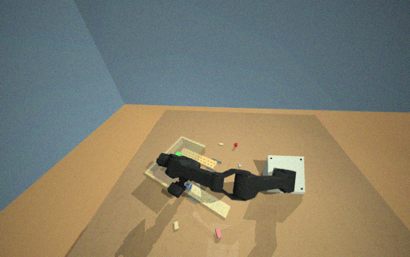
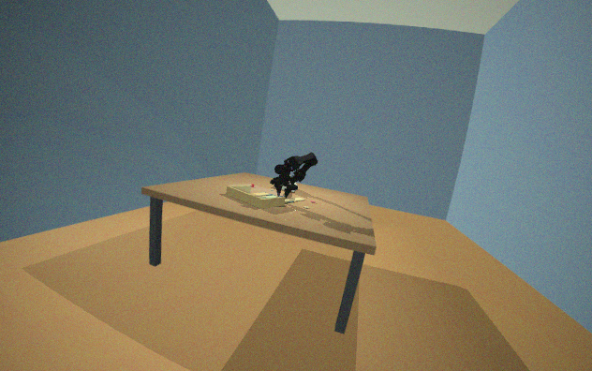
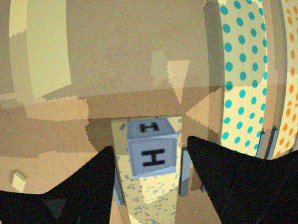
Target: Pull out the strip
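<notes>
The labelled cube [image 3: 152, 152] (marked H) is flanked by the half-open gripper [image 3: 153, 169]; nothing is clamped yet.

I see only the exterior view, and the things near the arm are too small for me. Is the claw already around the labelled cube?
Observer: Yes. In the wrist view the cube marked H sits between the fingers of the claw. There is a gap on each side, so the claw is open and not gripping.
Operator: What is under the cube?
Observer: A cream speckled strip. The top view shows it lying mostly outside the tray.
Operator: Is another strip near it?
Observer: A teal-dotted strip lies beside it, and it does not touch the cube.
</notes>
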`<action>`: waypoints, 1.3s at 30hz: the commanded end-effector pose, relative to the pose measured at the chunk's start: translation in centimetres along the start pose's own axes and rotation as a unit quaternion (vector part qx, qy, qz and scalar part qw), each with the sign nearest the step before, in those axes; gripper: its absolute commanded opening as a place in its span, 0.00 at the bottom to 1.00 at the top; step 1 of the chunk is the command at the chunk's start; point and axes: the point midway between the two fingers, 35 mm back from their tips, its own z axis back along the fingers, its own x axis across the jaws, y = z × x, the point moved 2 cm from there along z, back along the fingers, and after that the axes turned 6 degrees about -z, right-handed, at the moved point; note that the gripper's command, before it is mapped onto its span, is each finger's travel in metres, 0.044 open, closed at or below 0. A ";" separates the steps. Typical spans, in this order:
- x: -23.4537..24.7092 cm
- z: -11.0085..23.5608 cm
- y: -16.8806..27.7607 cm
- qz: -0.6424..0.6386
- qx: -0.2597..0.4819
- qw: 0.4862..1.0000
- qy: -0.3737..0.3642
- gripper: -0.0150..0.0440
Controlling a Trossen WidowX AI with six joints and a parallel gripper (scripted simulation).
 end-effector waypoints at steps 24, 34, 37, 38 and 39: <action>-0.1 -1.3 0.2 0.000 0.002 1.000 0.000 0.29; -2.3 1.3 2.7 -0.002 0.003 1.000 0.001 0.25; -3.0 2.1 3.6 -0.003 0.003 1.000 0.000 0.25; -3.3 2.3 3.9 -0.003 0.003 1.000 0.000 0.25; -3.5 2.5 4.2 -0.003 0.004 1.000 0.000 0.25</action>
